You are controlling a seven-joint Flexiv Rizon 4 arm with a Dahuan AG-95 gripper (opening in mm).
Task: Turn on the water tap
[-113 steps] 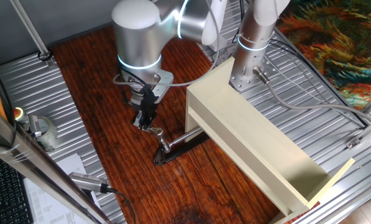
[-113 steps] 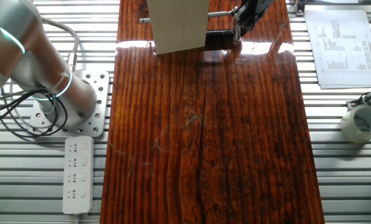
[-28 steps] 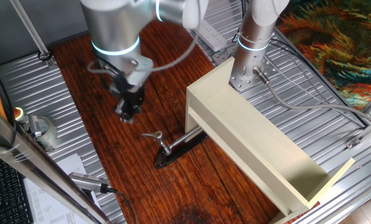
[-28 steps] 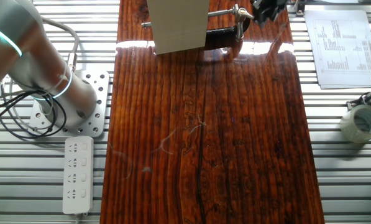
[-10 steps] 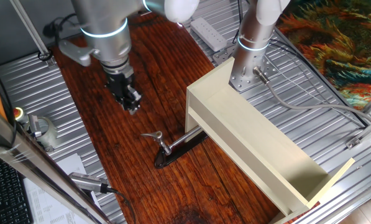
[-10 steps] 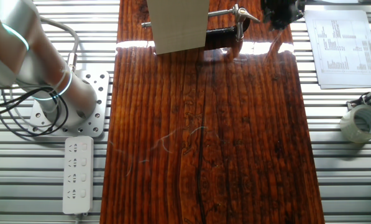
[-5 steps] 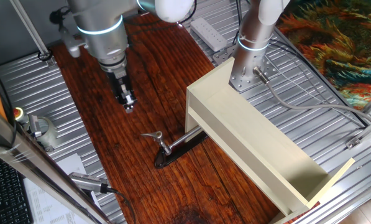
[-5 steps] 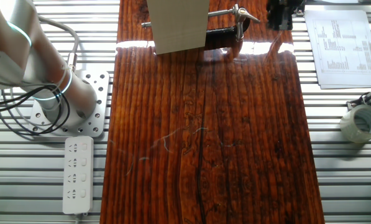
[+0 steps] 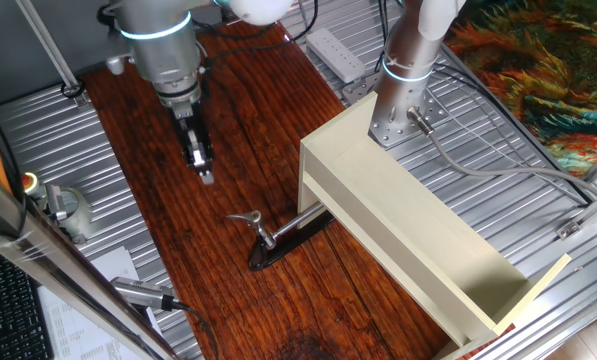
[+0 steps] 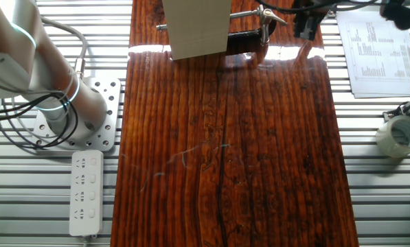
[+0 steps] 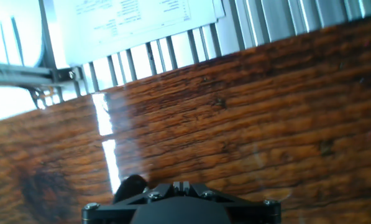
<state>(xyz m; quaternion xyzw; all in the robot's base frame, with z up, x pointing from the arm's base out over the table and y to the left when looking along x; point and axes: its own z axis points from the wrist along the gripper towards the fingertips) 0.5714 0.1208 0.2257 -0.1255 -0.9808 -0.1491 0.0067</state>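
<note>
Left of the water tap, at the edge of the ribbed metal bench, I see a roll of tape, with a silver cylindrical tool and its cable nearer the camera. Up and left of the tap, my gripper hangs above the wooden board, well apart from the tap and holding nothing; its fingers look pressed together, though I cannot tell for certain from any view. The tap itself stands on its dark oval base plate on the board, its thin lever pointing left, its slim spout running right toward the cream open-sided box. Right of the tap, that box lies lengthwise, and behind it stands a second silver arm base bolted to the bench.

From the other fixed view, the tap sits at the board's far edge, just right of the box, with the gripper further right again. The hand view shows board, the ribbed metal bench, a printed sheet and the gripper's black body.
</note>
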